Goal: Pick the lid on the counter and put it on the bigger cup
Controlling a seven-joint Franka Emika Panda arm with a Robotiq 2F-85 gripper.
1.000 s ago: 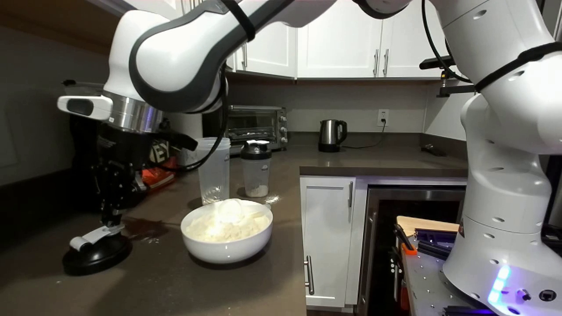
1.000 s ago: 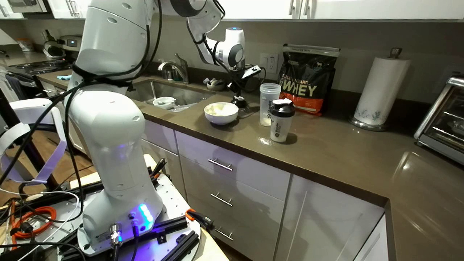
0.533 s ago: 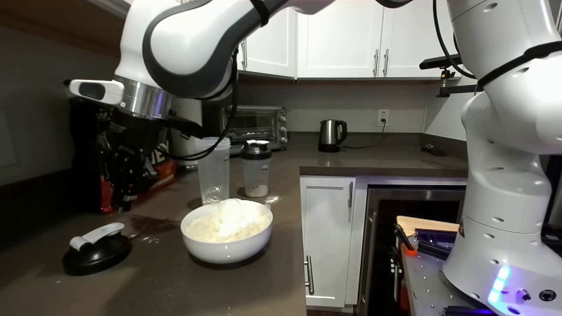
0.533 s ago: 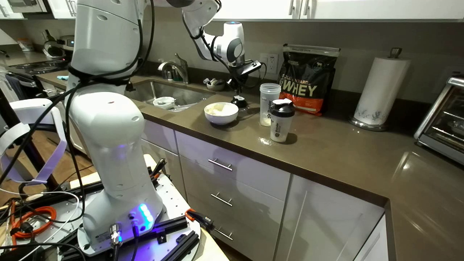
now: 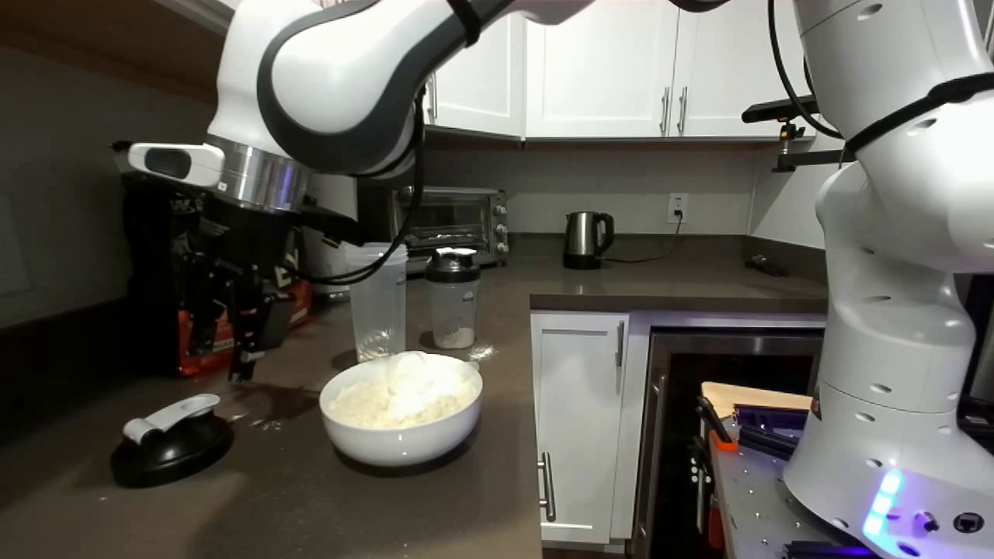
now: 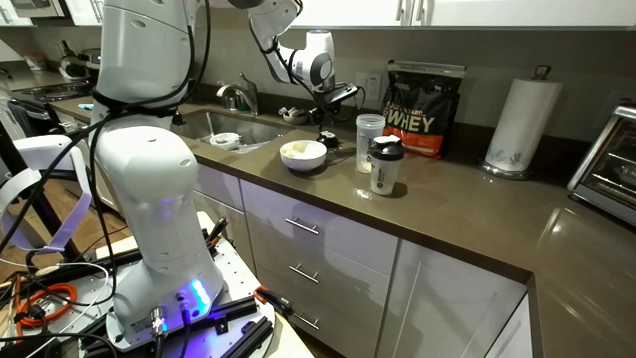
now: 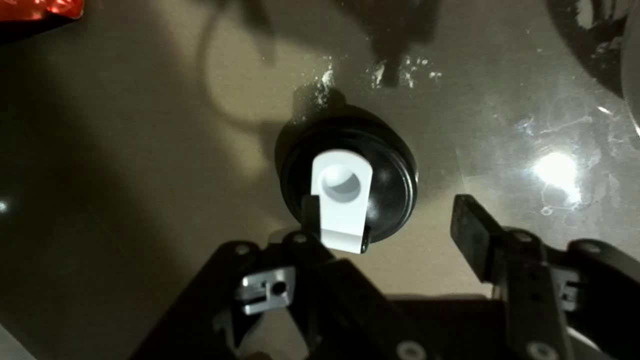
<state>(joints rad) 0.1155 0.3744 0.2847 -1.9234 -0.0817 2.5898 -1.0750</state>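
So the black metal-and-plastic gripper [image 5: 224,359] is hanging over the counter with its 2 fingers [image 7: 469,232] spread well apart, and it's holding nothing, just air between the tips. Can't tell if that's as wide as it goes. The round black lid [image 7: 385,182] with a white flap [image 7: 344,217] on top sits on the dark grey, smooth countertop [image 5: 349,512], below the fingertips. From the wrist view 1 fingertip overlaps the flap's edge, but in an exterior view there's a clear gap.

The bigger cup, a tall, translucent plastic tumbler [image 5: 378,303], stands upright and open-topped, just beside the shorter clear shaker [image 5: 453,309] with a black cap. A round, glossy white bowl [image 5: 400,444] of pale powder [image 5: 361,405] sits near the lid, closer to the counter's front edge.
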